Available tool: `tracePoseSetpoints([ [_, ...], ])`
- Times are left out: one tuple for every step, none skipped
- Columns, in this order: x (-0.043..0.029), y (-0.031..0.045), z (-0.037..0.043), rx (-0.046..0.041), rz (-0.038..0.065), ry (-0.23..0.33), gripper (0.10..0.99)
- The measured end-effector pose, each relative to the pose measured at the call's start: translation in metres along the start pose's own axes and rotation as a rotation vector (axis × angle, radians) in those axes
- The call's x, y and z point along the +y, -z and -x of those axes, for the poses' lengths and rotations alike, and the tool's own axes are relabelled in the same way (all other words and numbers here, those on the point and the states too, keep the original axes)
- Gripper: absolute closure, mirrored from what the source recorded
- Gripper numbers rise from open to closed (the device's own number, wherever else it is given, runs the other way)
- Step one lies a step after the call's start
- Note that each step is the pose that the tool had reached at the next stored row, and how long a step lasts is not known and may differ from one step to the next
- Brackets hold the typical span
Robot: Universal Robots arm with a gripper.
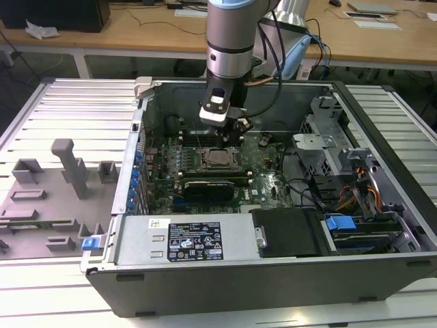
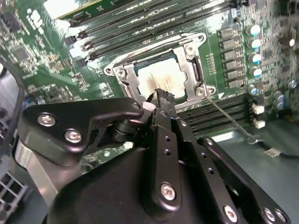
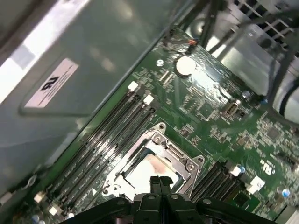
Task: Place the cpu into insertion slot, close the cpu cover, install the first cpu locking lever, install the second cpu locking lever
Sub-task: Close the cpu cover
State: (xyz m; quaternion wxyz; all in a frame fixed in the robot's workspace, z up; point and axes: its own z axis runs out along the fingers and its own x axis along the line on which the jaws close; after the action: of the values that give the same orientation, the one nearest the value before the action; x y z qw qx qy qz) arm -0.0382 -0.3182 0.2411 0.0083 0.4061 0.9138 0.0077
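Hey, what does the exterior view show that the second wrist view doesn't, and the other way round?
Exterior view: the whole open computer case on a grey ribbed table, grey fixture blocks at that view's left, and the arm reaching down into the case.
Second wrist view: the pincer up close, shut, its tips over the cpu, and a thin wire lever sticking out from the socket's corner.
Both: the cpu framed by the cpu cover on the green board.
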Motion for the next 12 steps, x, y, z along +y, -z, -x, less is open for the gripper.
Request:
tracePoseSetpoints([
  [0.0000,-0.0001,0.0000,0.0004,0.000,0.018,0.980],
  [0.0000,-0.0002,0.0000,0.0008,0.000,0.036,0.980],
  [0.0000,-0.0004,0.0000,0.0014,0.001,0.067,0.980],
  [0.0000,-0.0005,0.0000,0.0021,0.001,0.099,0.980],
  [0.0000,-0.0006,0.0000,0.0029,0.001,0.146,0.980],
  [0.0000,-0.0007,0.0000,0.0034,0.001,0.185,0.980],
  [0.0000,-0.0008,0.0000,0.0040,0.001,0.225,0.980],
  [0.0000,-0.0009,0.0000,0.0047,0.002,0.259,0.980],
  [0.0000,-0.0010,0.0000,0.0052,0.002,0.288,0.980],
  [0.0000,-0.0011,0.0000,0.0059,0.002,0.324,0.980],
  [0.0000,-0.0012,0.0000,0.0065,0.002,0.361,0.980],
  [0.0000,-0.0013,0.0000,0.0072,0.002,0.398,0.980],
])
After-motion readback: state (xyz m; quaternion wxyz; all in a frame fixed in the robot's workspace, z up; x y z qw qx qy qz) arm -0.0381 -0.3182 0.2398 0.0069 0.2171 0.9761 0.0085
